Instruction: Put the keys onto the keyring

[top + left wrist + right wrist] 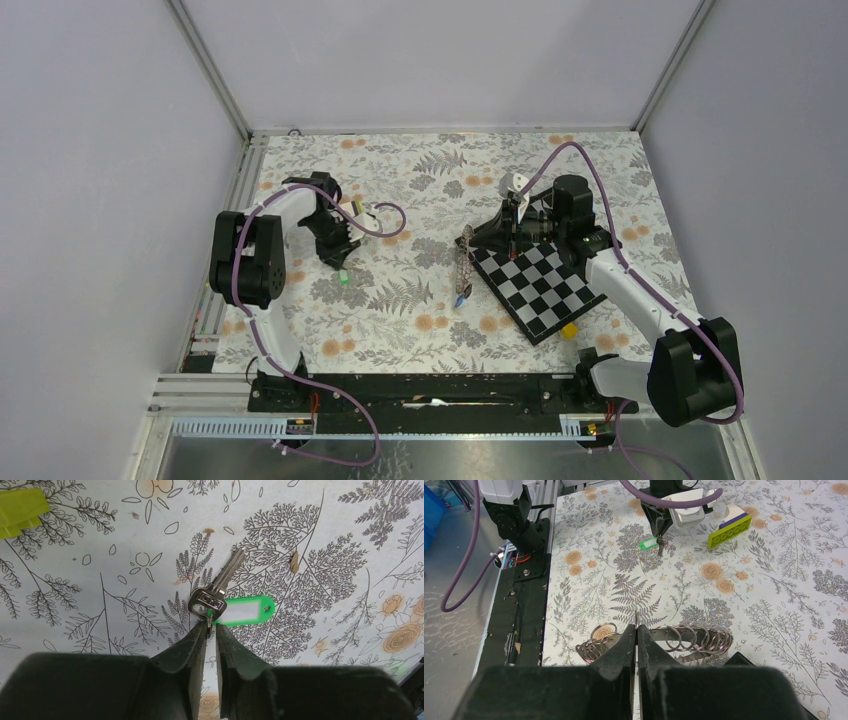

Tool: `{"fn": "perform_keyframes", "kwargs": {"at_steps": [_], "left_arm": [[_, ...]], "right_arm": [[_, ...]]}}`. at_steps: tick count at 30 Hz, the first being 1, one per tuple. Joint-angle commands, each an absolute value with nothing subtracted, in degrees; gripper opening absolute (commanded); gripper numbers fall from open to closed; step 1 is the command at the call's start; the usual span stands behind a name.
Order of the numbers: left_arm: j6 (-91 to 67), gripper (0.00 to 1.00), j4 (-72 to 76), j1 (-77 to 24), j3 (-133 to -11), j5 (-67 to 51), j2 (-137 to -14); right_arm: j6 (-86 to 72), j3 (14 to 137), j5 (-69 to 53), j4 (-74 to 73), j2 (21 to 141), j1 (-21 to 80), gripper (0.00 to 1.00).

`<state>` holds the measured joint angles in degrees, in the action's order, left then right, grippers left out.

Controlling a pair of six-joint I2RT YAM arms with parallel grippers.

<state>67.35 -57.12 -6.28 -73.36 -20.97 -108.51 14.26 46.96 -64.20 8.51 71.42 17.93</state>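
The green key (220,587), a silver key with a bright green tag (245,611), lies on the table, its small ring between the fingers of my left gripper (212,629), whose jaws are still slightly open around that ring. It also shows in the top view (343,277) under the left gripper (340,264). My right gripper (636,628) is shut on a thin ring of the keyring (694,640), a string of silver rings along a metal strip. In the top view the keyring (462,270) trails from the right gripper (468,238) down to a blue key (459,299). A black-brown key is visible beside the blue key.
The black-and-white checkerboard (540,285) lies just right of the keyring, with the small yellow block (568,330) at its near corner. A yellow-green stick (730,530) lies behind the left gripper. The metal frame rail (519,605) runs along the near table edge.
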Motion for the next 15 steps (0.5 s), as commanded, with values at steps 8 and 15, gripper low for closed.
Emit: {"fn": "perform_keyframes", "kwargs": {"at_steps": [8, 15], "left_arm": [[67.6, 0.21, -57.8, -6.0, -75.3, -19.9, -107.2], [67.4, 0.1, -57.8, -6.0, -75.5, -19.8, -107.7]], "right_arm": [[14.0, 47.0, -66.4, 12.0, 71.2, 17.6, 0.0], [14.1, 46.9, -66.4, 11.9, 71.2, 17.6, 0.0]]}}
